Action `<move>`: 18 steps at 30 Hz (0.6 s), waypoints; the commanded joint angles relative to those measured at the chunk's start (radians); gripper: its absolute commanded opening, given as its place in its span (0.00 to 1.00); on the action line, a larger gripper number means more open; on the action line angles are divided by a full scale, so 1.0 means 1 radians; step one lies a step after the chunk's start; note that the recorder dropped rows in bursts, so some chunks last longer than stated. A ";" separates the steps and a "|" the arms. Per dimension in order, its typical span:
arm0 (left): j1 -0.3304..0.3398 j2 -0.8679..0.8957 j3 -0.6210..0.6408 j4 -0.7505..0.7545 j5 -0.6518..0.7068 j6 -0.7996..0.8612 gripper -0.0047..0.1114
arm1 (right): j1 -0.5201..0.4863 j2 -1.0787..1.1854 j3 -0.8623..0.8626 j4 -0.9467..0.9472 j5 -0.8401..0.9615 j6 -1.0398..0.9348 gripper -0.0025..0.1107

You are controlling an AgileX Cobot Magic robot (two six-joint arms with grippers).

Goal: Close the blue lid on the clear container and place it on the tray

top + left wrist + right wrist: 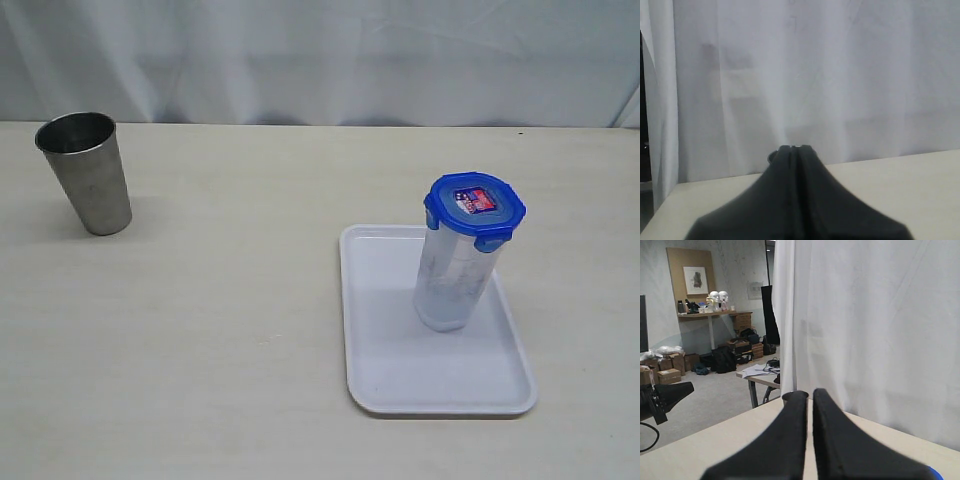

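The container [452, 285] stands upright on the tray [400, 380], toward the tray's far right part, its base fully inside the low rim. The lid [475, 208] sits on its mouth, sticker up, and the flaps that show are folded down against the rim. Through the clear walls only faint markings and the white of the tray show. The tray carries the container alone and lies flat on the bench [220, 330].

A metal cup [85, 170] stands mouth up at the bench's far left, well apart from the tray. Its inside looks like bare dark metal as far as the view reaches.

Neither hand appears in the exterior view, so both are clear of the container, the lid and the cup.

The left hand [795, 150] is closed, its fingers pressed together and gripping nothing. Ahead of it are the bench edge and a white curtain [815, 75].

The right hand [809, 395] is closed too, with only a thin slit between the fingers and nothing in it. Ahead of it lie the bench and the curtain's edge, with a room beyond. A sliver of blue [935, 471] shows just beside one finger, too little to tell what it is.
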 commanded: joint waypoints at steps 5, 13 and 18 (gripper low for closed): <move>0.002 -0.005 0.003 -0.006 0.002 -0.006 0.04 | 0.000 -0.004 0.005 -0.005 -0.002 0.003 0.06; 0.002 -0.005 0.003 -0.006 0.002 -0.002 0.04 | 0.000 -0.004 0.005 -0.005 -0.002 0.003 0.06; 0.012 -0.005 0.003 0.004 0.002 -0.002 0.04 | 0.000 -0.004 0.005 -0.005 -0.002 0.003 0.06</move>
